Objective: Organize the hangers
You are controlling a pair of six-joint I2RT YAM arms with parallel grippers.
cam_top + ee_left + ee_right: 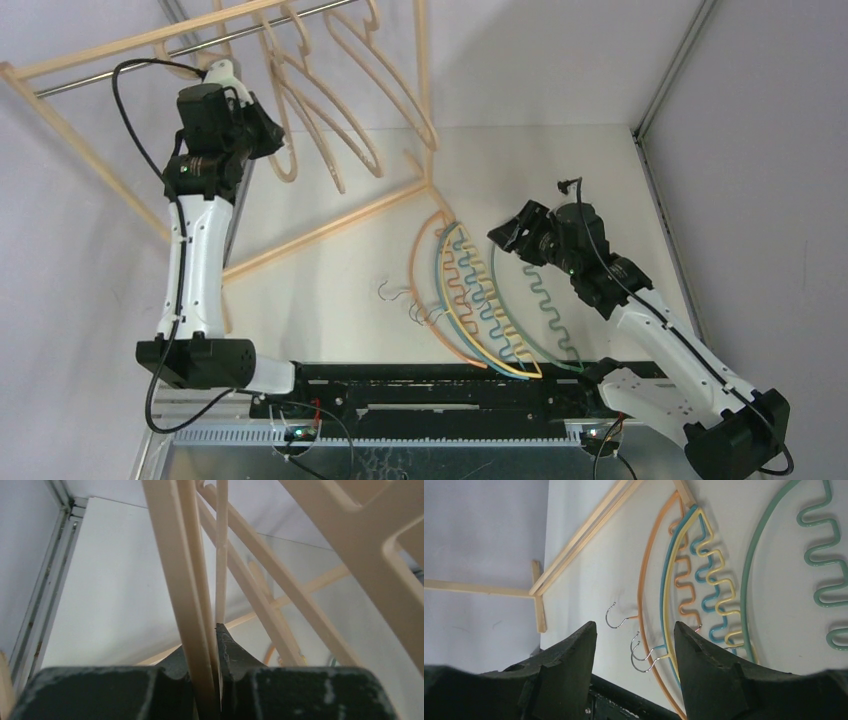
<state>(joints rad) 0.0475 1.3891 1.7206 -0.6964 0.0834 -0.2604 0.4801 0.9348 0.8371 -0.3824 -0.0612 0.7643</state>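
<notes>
Left fingers (237,652) pinch wood hanger (190,605); visible in wrist view alone.

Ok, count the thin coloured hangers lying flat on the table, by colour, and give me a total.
orange hanger: 1
blue-teal hanger: 1
yellow hanger: 1
green hanger: 1
Total: 4

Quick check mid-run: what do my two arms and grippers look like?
The left arm and right arm have white shells, black joints and bases, and a loose black cable each. The left gripper and right gripper have matte black tapered fingers, lightly scuffed.
</notes>
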